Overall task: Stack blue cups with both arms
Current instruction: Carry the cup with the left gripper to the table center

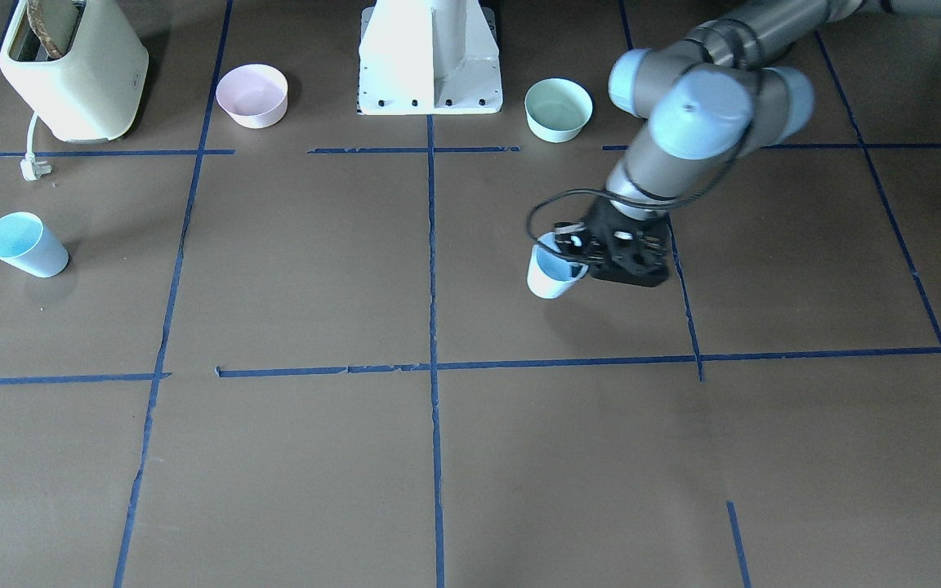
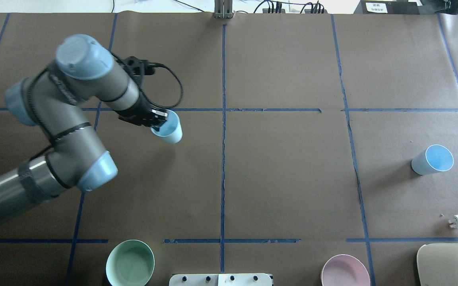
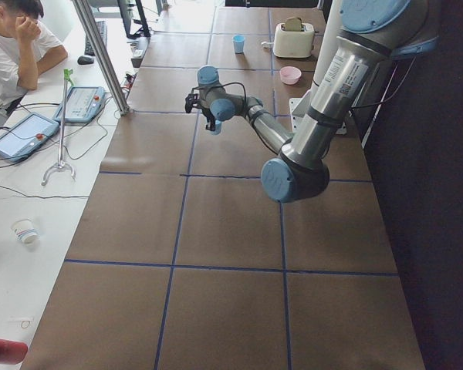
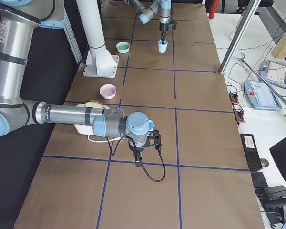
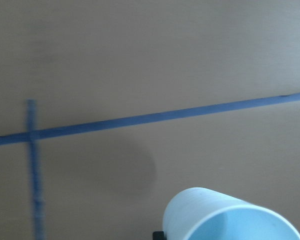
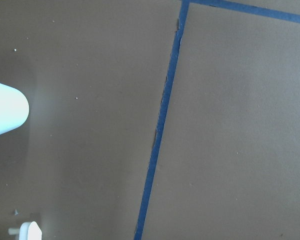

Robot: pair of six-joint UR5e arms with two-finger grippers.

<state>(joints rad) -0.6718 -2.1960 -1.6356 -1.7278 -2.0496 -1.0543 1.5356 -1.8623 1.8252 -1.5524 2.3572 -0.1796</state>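
Note:
My left gripper (image 1: 575,251) is shut on the rim of one blue cup (image 1: 550,282), one finger inside it. It holds the cup tilted, a little above the table, left of the centre line in the overhead view (image 2: 171,133). The left wrist view shows the cup (image 5: 230,215) with its shadow apart from it. The other blue cup (image 1: 25,243) stands alone on the table, at the right in the overhead view (image 2: 431,159) and at the left edge of the right wrist view (image 6: 5,115). My right gripper (image 4: 136,160) shows only in the exterior right view; I cannot tell if it is open.
A cream toaster (image 1: 74,69) with its loose plug (image 1: 32,167) stands near the lone cup. A pink bowl (image 1: 252,95) and a mint-green bowl (image 1: 558,109) flank the white pedestal (image 1: 430,57). A person (image 3: 15,46) sits beyond the table's far edge.

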